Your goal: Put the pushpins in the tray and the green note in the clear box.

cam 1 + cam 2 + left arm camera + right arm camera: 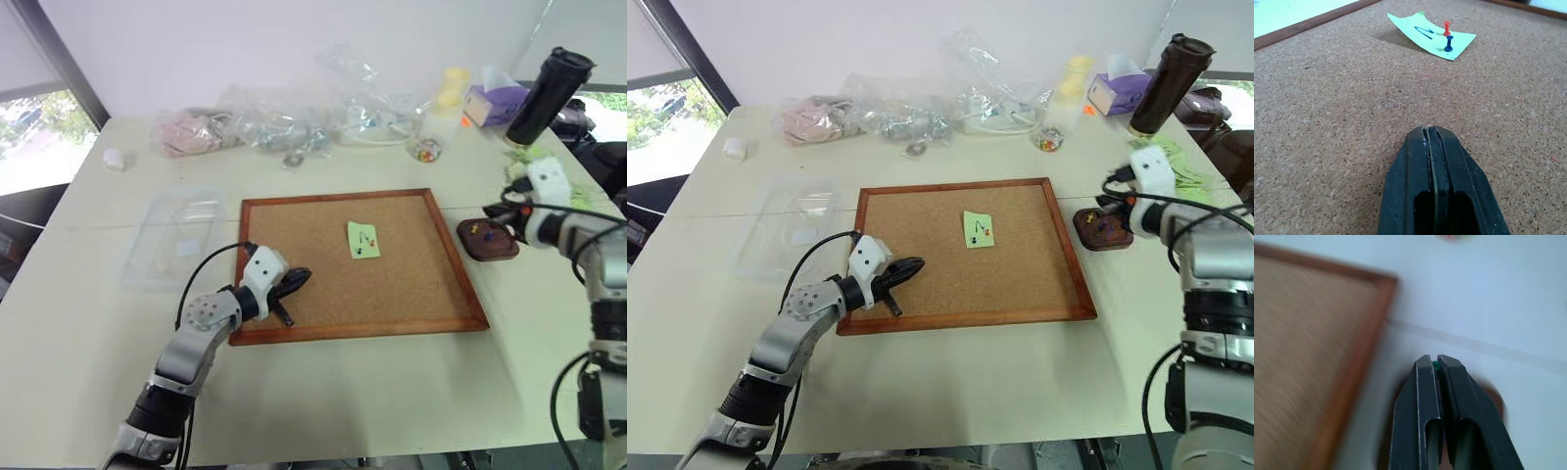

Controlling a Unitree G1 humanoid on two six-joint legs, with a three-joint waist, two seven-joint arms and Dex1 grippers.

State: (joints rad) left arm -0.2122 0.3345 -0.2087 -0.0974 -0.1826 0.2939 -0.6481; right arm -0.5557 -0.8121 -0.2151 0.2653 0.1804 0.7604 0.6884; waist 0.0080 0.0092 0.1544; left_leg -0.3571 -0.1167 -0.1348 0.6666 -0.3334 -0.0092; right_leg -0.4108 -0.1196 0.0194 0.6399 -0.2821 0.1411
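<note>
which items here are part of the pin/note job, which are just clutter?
Job items:
- green note, on the corkboard
- two pushpins stuck in it, red and blue
- pushpins already in the tray
- clear box
- corkboard
- right hand, shut on a tiny green thing above the tray

Clutter:
- plastic bags
- small jar
- dark tumbler
- tissue box

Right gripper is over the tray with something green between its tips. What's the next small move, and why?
Probably lower a little and open the right gripper over the tray. Its fingers are shut on a small green pushpin, and the tray, already holding a few pins, lies just below. The green note on the corkboard is still held by a red and a dark pin.
</note>
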